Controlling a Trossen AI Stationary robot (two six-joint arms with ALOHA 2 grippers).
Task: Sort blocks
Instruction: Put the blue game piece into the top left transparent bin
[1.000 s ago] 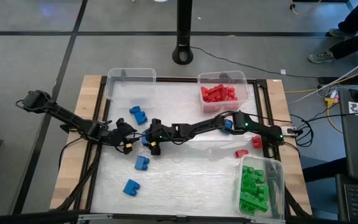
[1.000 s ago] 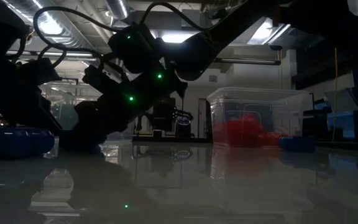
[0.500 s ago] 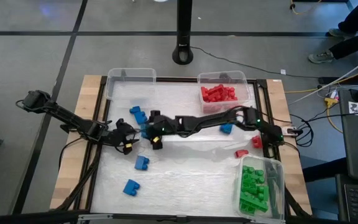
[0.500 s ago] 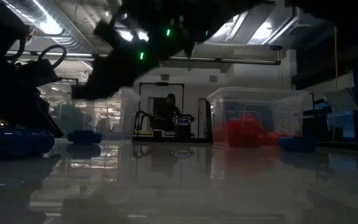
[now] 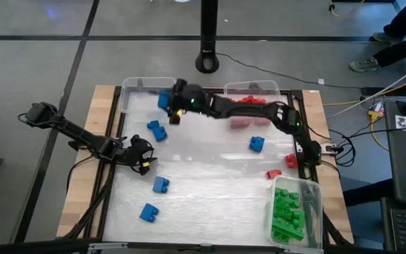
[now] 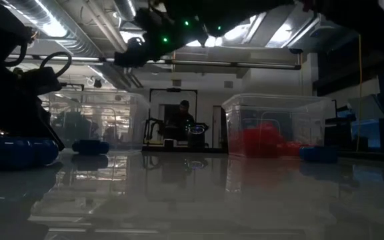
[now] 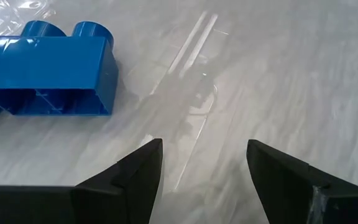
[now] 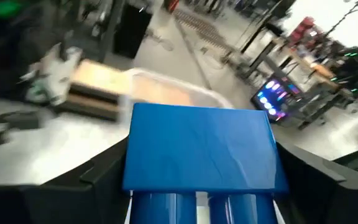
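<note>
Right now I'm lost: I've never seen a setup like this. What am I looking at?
Two robot arms sort toy blocks on a table. One camera looks down from above, one sits at table height, one rides on each wrist. The right gripper holds a blue block near the empty bin. The left gripper rests open beside another blue block. Loose blue blocks and red blocks lie about. The red bin and green bin hold sorted ones.

Six blue blocks (image 5: 157, 130) counted: five on table, one in right gripper (image 5: 166, 99). Two loose red blocks (image 5: 273, 173). Three clear bins (image 5: 138, 86). Binned reds, greens uncountable.
</note>
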